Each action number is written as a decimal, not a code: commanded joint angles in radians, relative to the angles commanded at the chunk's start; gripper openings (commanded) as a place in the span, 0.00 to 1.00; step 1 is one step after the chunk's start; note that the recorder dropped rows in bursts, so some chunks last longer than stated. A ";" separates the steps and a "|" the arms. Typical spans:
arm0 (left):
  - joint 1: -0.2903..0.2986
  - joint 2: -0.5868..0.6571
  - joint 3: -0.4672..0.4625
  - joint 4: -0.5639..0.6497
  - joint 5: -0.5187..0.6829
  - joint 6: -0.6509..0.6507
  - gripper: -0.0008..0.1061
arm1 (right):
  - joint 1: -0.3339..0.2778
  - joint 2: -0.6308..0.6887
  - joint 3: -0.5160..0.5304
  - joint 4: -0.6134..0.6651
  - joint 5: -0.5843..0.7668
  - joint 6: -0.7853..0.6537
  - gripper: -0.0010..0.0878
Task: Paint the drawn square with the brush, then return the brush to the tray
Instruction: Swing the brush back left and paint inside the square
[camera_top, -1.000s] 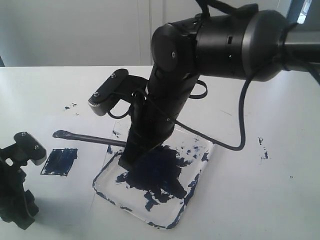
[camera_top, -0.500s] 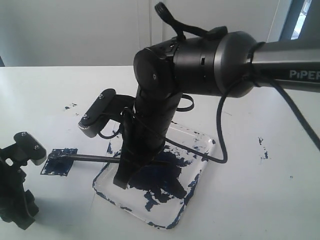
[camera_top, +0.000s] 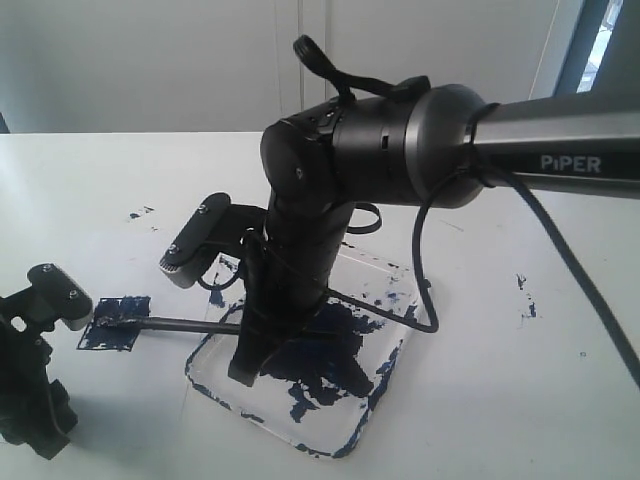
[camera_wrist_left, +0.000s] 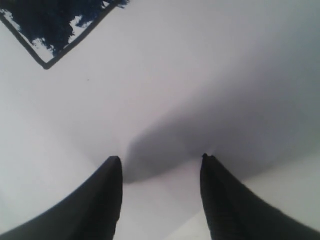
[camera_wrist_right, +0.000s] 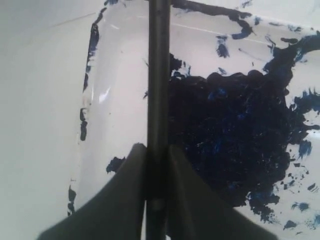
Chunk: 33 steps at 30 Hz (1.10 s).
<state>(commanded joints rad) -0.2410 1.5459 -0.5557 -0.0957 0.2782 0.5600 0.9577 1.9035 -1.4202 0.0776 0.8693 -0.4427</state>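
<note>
Brush (camera_top: 170, 323) tip on the square (camera_top: 115, 322), just left of the tray (camera_top: 232, 398); handle pinched over the tray

The brush lies nearly level, its loaded tip touching the mostly blue square, its shaft crossing the tray's left rim; the right fingers (camera_wrist_right: 120, 200) are pressed on the shaft near its back end, above the tray's left part; it looks light, thin and stiff, a smooth round stick likely to roll or pivot in a loose pinch, so a firm hold on the bare shaft, well away from the wet bristles, seems best; held this far back, the tip probably presses softly and may wander; paint at the tip will smear whatever it brushes; left of the tray, beside the square, the left fingers (camera_wrist_left: 100, 200) stand spread and empty over the bare bench (camera_top: 520, 400).
</note>
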 joint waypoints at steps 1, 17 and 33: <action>0.000 0.000 0.000 0.000 0.000 0.000 0.51 | 0.000 -0.002 -0.004 0.000 -0.002 0.000 0.01; 0.000 0.000 0.000 0.000 -0.002 0.002 0.51 | 0.000 0.019 -0.022 -0.090 -0.035 0.043 0.01; 0.000 0.000 0.000 0.000 -0.002 0.002 0.51 | 0.000 -0.067 -0.024 -0.099 0.004 0.081 0.01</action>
<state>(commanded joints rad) -0.2410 1.5459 -0.5557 -0.0957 0.2762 0.5617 0.9577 1.8366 -1.4437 -0.0211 0.8732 -0.3620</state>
